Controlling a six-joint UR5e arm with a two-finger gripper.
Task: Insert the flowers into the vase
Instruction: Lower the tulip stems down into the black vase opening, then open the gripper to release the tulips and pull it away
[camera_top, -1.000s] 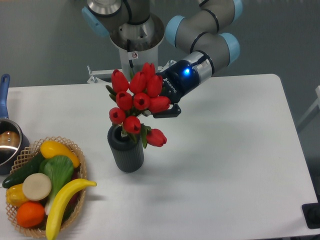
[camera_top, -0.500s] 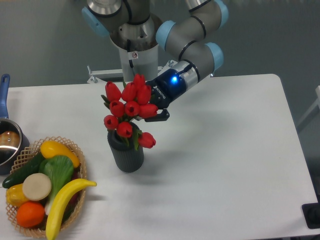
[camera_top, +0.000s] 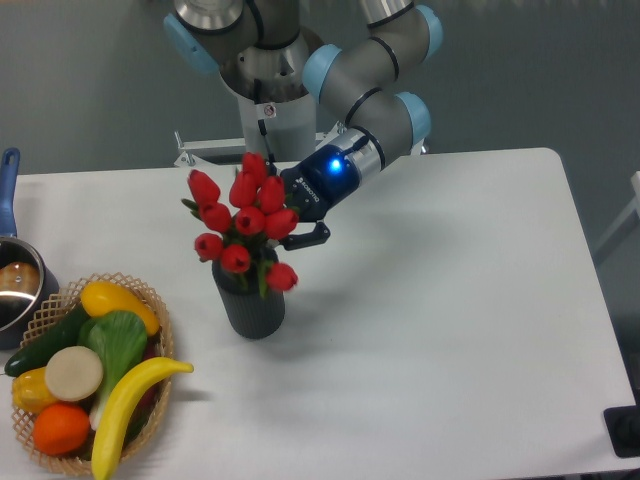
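Pincer (camera_top: 296, 232): at the end of the arm, just above and right of the vase; one dark finger (camera_top: 308, 236) shows below the blooms, the other is hidden behind them; it appears to be pinching the flowers among the stems, though the contact itself is screened by the buds, so the width of the gap cannot be read.

Flowers (camera_top: 240, 220): red tulip bunch, heads spread above the vase mouth, leaning slightly left of it; stems run down into the mouth; one bud hangs over the right rim.

Vase (camera_top: 250, 305): dark ribbed cylinder, upright on the table (camera_top: 450, 330).

Progress, as judged: stems entered, bunch seemingly not yet let go; left to do: settle it deeper, release, lift clear without tipping the vase.

Basket (camera_top: 150, 420): wicker, toy fruit and vegetables, left of and nearer the camera than the vase.

Saucepan (camera_top: 12, 290): blue handle, far left of the vase.
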